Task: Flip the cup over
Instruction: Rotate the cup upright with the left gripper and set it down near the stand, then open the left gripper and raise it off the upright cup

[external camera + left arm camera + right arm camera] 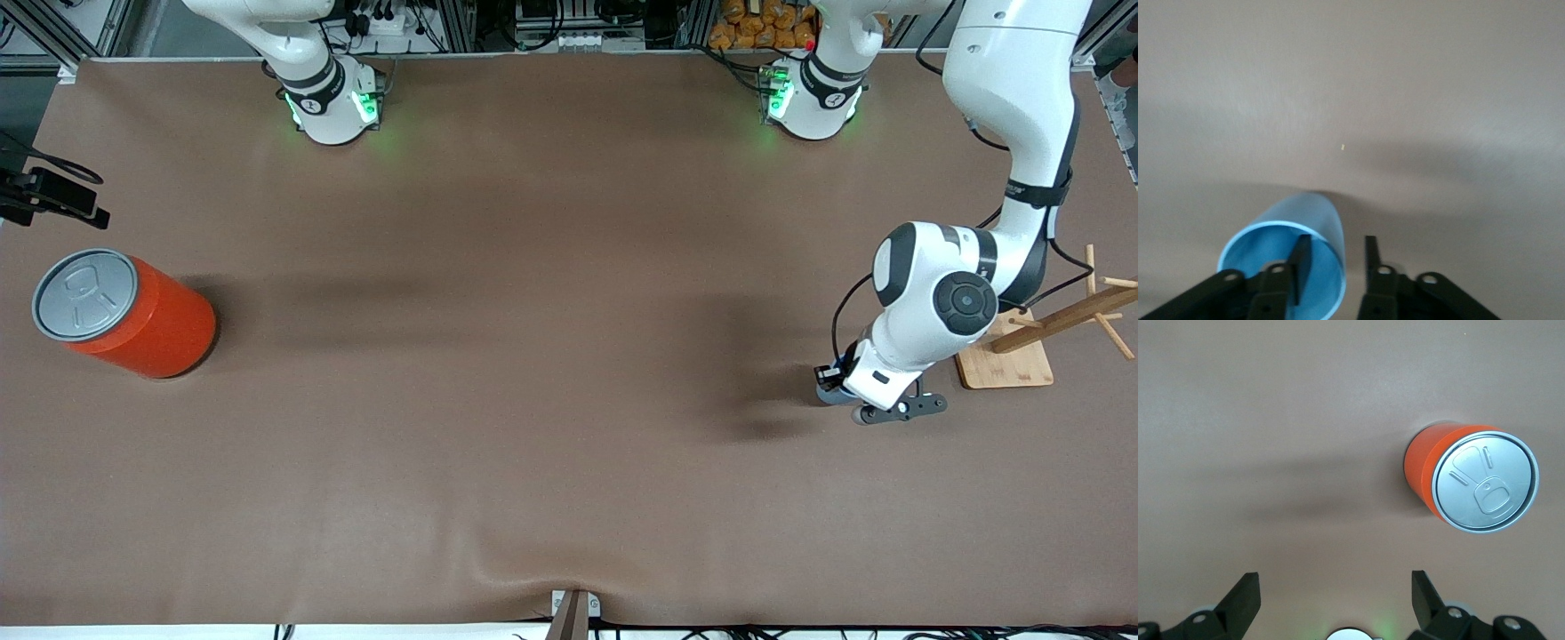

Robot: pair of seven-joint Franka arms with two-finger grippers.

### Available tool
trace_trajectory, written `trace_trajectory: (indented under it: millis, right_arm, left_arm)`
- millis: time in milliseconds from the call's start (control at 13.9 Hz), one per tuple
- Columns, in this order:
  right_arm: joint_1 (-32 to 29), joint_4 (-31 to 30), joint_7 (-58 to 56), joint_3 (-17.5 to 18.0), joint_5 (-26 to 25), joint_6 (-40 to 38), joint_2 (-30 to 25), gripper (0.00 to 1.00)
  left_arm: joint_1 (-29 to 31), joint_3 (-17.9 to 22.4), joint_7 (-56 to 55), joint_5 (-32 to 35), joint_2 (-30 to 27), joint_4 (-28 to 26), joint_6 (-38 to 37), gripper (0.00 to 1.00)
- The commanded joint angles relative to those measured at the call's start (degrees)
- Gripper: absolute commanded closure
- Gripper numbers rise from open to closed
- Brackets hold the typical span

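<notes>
Brown tabletop [533, 400]. Light-blue cup [1295, 250]: at the left arm's end, beside the wooden rack [1022, 347]. Left gripper [1335, 267]: fingers loosely straddling its rim; you risk tipping it on withdrawal. Right gripper [1335, 597]: spread, waiting above orange can [1471, 477].

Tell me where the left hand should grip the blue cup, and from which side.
Grip the cup by its rim wall, coming from above the open mouth. It stands mouth up beside the wooden rack, and the left hand already straddles that wall, one finger inside, one outside. The thin, tapered wall probably suits this pinch better than spanning the body.
</notes>
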Motion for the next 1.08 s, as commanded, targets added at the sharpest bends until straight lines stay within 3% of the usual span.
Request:
trace_trajectory:
  millis: [0, 216, 361, 1010]
  right_arm:
    - [-0.9, 0.86, 0.04, 0.48, 1.07, -0.25, 0.48, 0.0]
    - [-0.9, 0.86, 0.04, 0.48, 1.07, -0.25, 0.48, 0.0]
    - [-0.9, 0.86, 0.04, 0.48, 1.07, -0.25, 0.48, 0.0]
    - [-0.9, 0.86, 0.04, 0.48, 1.07, -0.17, 0.48, 0.0]
  left_arm:
    - [-0.07, -0.72, -0.86, 1.52, -7.08, 5.42, -9.17, 0.0]
    - [-0.69, -2.65, -0.77, 1.0, -7.99, 20.26, -23.77, 0.0]
    - [-0.61, -4.49, -0.77, 0.82, -8.25, 25.04, -27.13, 0.0]
    - [-2.7, -7.57, -1.12, 1.43, -8.87, 25.93, -27.41, 0.0]
